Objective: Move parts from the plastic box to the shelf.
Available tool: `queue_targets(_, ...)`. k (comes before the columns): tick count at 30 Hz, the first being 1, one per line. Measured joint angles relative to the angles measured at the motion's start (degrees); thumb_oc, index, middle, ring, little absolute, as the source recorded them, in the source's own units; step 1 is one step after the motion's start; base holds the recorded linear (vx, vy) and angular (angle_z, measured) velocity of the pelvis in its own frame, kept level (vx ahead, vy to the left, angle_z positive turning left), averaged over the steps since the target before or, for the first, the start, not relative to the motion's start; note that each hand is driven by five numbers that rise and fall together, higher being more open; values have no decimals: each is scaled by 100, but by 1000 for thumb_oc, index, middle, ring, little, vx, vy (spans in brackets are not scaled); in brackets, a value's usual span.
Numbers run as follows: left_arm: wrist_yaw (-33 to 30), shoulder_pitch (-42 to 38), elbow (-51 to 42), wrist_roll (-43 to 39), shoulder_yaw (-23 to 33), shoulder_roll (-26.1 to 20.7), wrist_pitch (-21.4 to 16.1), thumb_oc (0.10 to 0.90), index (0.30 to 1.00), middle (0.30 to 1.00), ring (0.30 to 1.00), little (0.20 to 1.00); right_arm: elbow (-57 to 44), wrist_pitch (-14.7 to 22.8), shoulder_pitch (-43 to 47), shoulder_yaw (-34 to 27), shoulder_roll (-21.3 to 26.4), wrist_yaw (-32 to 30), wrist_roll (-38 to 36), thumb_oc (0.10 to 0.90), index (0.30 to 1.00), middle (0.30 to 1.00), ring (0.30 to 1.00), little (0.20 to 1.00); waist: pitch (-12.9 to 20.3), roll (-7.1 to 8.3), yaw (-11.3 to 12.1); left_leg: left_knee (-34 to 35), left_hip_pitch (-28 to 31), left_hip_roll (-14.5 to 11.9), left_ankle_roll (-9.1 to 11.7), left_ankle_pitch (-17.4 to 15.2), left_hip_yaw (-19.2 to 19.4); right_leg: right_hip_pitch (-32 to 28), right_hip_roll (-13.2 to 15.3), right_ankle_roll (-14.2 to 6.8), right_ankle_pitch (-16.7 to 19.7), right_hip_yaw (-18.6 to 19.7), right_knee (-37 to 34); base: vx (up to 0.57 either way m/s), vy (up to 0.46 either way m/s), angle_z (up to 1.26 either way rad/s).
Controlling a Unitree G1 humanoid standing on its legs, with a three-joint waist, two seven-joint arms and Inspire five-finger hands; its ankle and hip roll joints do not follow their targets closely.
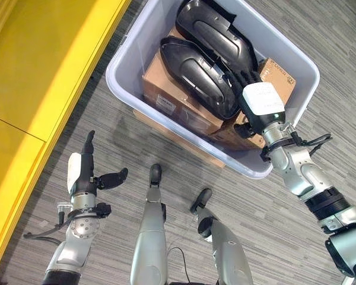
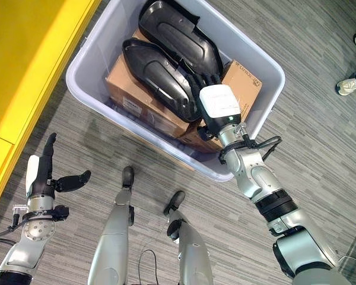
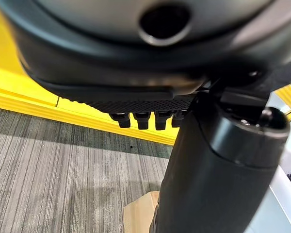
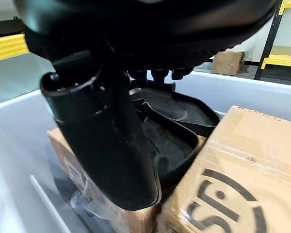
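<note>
Two black moulded parts lie in the plastic box, but the account runs from the left side first. There a yellow shelf [image 1: 41,77] takes up the left of the head views, its flat top running along the grey striped carpet [image 1: 107,124]. Just right of its edge, low in the view, the left hand [image 1: 83,169] is raised over the carpet with its fingers straight and pointing up and its thumb stuck out sideways; it holds nothing and touches nothing, well apart from the box.

Further right stands the pale grey plastic box [image 1: 121,74] on a brown carton. Inside it, brown cardboard cartons [image 1: 166,89] fill the bottom, and the two black parts rest on top of them side by side: the nearer black part [image 1: 196,77] lies across the cartons, and the farther black part [image 1: 216,29] lies just behind it, toward the far wall of the box.

At the right, the right hand [image 2: 216,101] reaches over the box's near rim and down onto the nearer part's right end. Its fingers [image 4: 157,74] lie over the part's raised edge and its thumb [image 4: 106,141] hangs beside a carton, but they are not clamped on the part. At the far right edge, a person's shoe [image 2: 347,86] rests on the carpet.
</note>
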State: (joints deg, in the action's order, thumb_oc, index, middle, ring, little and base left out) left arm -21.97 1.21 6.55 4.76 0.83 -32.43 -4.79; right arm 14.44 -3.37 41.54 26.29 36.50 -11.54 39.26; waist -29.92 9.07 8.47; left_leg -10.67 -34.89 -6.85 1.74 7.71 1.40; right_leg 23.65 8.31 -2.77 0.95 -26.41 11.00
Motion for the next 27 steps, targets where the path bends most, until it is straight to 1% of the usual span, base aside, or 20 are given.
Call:
queue_targets(9,0,-4,0,-2,1,-1,0,900,1000,1000,1000,1000,20,-42,32,50,-241,0,0,900,1000,1000,1000,1000,-3,-6,57,-2,3,10,11,-6,-3,22,27,3,-34,0,71,0,0,0)
queue_targets(11,-1,-11,-1,-2,-1,0,0,900,1000,1000,1000,1000,249,-61,185,214,-266,-2,-1,900,1000,1000,1000,1000,-4,-6,69,-1,1,11,27,-15,-3,36,34,7,-55,0,105,0,0,0)
queue_targets(14,-2,-14,0,-4,-4,-1,0,900,1000,1000,1000,1000,455,-83,233,226,-326,-2,-1,900,1000,1000,1000,1000,-9,-14,115,5,-3,11,33,-18,-1,50,37,17,-77,0,128,0,0,0)
queue_targets(17,-2,-11,2,-7,-9,-1,0,900,1000,1000,1000,1000,464,-153,244,226,-388,-3,-2,900,1000,1000,1000,1000,-10,-15,115,10,-33,14,35,-20,-4,95,44,28,-97,0,155,0,0,0)
queue_targets(23,-6,-11,5,-7,-7,-5,-3,900,1000,1000,1000,1000,875,-219,465,279,-439,-38,-4,900,1000,1000,1000,1000,-14,-23,118,4,-111,14,21,-6,-2,191,52,22,-138,-1,213,0,0,0)
queue_targets(25,-5,-8,7,-7,-22,-6,-4,900,1000,1000,1000,1000,1020,-201,508,298,-454,-81,-3,900,1000,1000,1000,1000,-33,-52,122,5,-125,22,19,-2,-3,203,59,18,-141,-6,213,0,0,0)
queue_targets(27,-10,0,3,-7,-15,-15,-9,900,1000,1000,1000,1000,1393,-242,721,474,-460,-94,-4,900,1000,1000,1000,1000,-43,-81,134,11,-145,27,23,-5,-11,224,65,13,-145,-7,213,0,0,0)
